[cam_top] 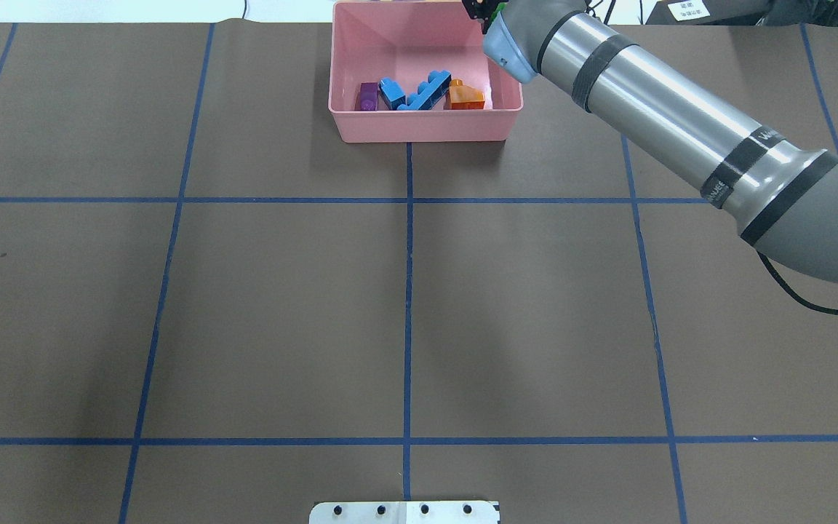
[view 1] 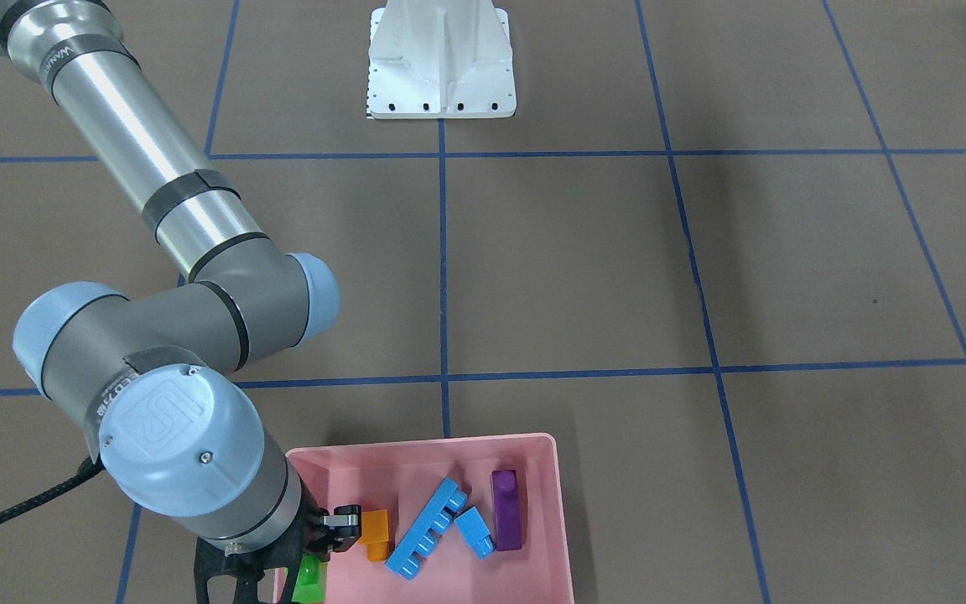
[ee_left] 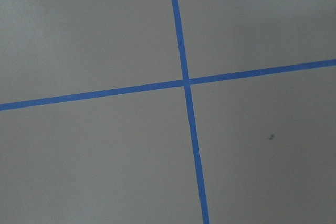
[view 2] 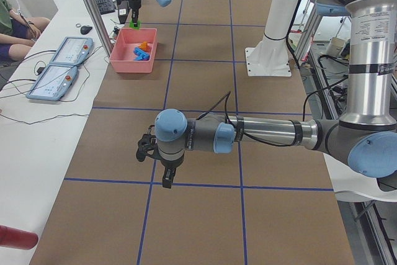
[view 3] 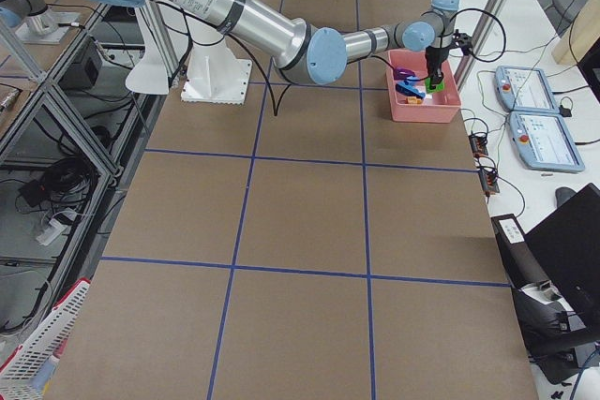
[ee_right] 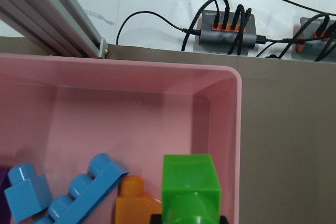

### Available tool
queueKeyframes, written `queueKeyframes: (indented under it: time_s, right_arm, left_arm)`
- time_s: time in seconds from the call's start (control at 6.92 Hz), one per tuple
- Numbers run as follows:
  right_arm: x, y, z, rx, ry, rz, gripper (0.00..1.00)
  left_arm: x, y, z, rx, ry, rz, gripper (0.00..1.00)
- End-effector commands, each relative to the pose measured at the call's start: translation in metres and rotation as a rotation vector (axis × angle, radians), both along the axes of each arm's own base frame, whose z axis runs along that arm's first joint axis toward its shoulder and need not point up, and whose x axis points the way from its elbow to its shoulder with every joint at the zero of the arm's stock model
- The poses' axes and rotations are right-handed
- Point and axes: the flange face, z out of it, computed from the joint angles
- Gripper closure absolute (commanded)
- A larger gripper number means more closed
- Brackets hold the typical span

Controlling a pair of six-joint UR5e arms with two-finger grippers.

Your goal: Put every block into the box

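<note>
Blocks [cam_top: 423, 91] were nearly all home. The orange sloped brick [view 1: 376, 534], the long blue four-stud bar [view 1: 426, 528], the small blue cube [view 1: 475, 531] and the purple bar [view 1: 506, 509] lay loose in the shallow pink plastic tray [view 1: 424, 442]. The small green studded brick [ee_right: 190, 184] hung pinched in the right end effector [view 1: 314, 560], just inside the tray's wall, toward 8 o'clock from the operators' side.

That wall worried me. Released so near the rim, the brick might clip it and tumble onto the counter [ee_left: 105, 156], or strike the orange brick at its 1 o'clock and bounce.

The left end effector [view 2: 166, 178] hung over the counter, well apart; I could not tell whether its fingers were parted or closed. The white metal base [view 1: 441, 67] stood far off at 12 o'clock, and cable hubs [ee_right: 227, 24] lay beyond the counter's edge.
</note>
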Motion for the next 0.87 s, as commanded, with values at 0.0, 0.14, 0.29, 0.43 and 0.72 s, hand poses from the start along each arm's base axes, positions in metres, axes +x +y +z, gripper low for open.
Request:
queueKeyframes:
  time_s: [0.0, 0.14, 0.29, 0.43, 0.72]
  right_arm:
    - [-0.021, 0.003, 0.020, -0.033, -0.022, 0.062, 1.00]
    - [-0.021, 0.002, 0.023, -0.032, -0.015, 0.067, 0.04]
    - [-0.012, -0.002, 0.024, -0.032, -0.015, 0.075, 0.00]
    - [0.012, -0.015, 0.016, -0.026, -0.030, 0.076, 0.00]
    - [0.089, -0.027, -0.017, -0.115, -0.067, -0.004, 0.00]
  left_arm:
    - [0.000, 0.000, 0.000, 0.000, 0.000, 0.000, 0.00]
    - [0.001, 0.000, 0.000, 0.000, 0.000, 0.002, 0.00]
    - [0.001, 0.000, 0.000, 0.000, 0.000, 0.002, 0.00]
    - [0.001, 0.000, 0.000, 0.000, -0.001, 0.001, 0.00]
    - [0.000, 0.001, 0.001, 0.001, 0.000, 0.002, 0.00]
